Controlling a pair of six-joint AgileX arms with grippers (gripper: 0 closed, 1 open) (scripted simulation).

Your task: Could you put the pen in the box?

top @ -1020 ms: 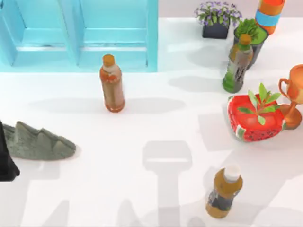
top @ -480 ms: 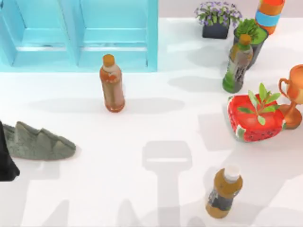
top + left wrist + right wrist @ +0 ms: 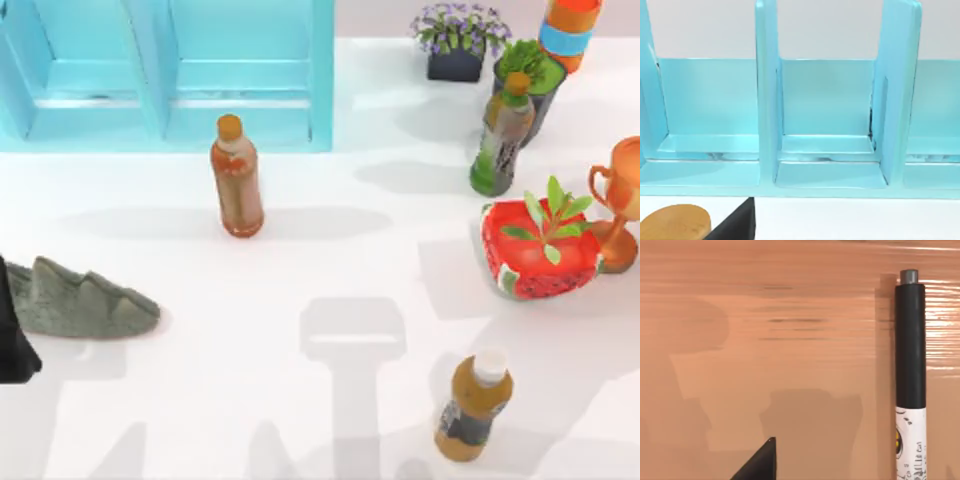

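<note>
Comparing with the earlier top views, nothing is seen moved; the pen (image 3: 910,380) is laid on a brown surface, its print unreadable; finger states cannot be told.

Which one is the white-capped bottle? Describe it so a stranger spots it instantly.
Start at the red watermelon-patterned planter on the table's right side. Nearer the top view's bottom edge stands an amber bottle with a dark label. Its cap is white; the reddish bottle and the green bottle have orange caps.
</note>
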